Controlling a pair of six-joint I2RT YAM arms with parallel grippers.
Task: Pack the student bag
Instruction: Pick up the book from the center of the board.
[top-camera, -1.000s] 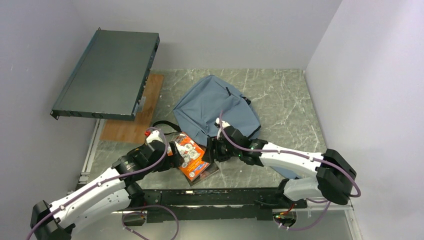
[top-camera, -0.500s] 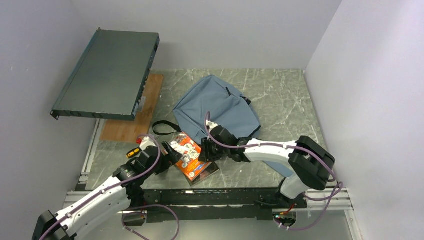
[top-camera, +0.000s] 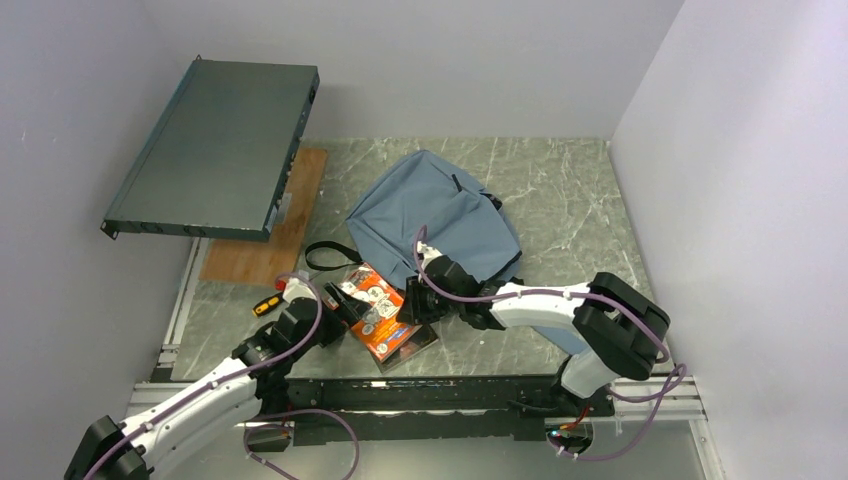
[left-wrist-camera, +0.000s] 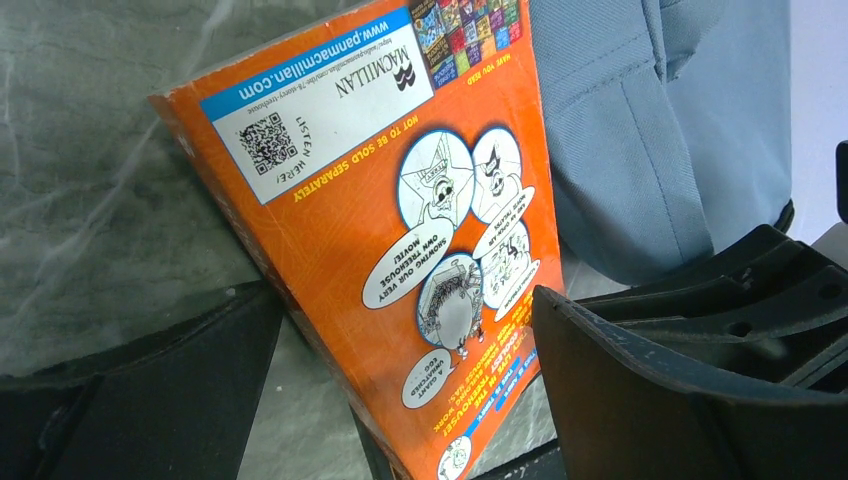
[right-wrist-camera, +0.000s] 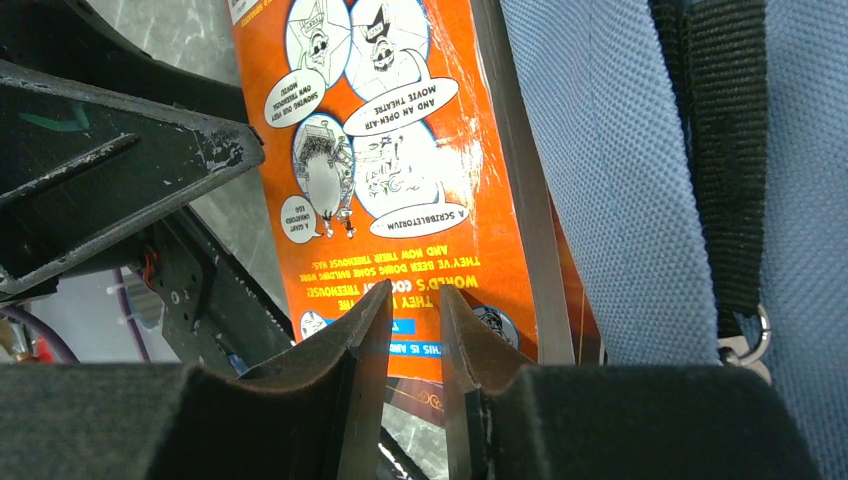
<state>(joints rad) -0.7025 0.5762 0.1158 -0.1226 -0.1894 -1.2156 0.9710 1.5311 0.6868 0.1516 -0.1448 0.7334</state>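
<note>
On the table (top-camera: 580, 200), right pincer (right-wrist-camera: 415, 300) has narrowed over the book (top-camera: 383, 322), grip unclear; left pincer (top-camera: 343, 303) spread.

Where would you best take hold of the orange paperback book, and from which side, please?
Pinch the orange paperback book across its thickness at the long edge facing the left arm, coming from that side. It is thin, and that edge looks lifted off the grey marble table, leaving finger room beneath; the opposite edge is crowded by the blue-grey fabric backpack.
</note>
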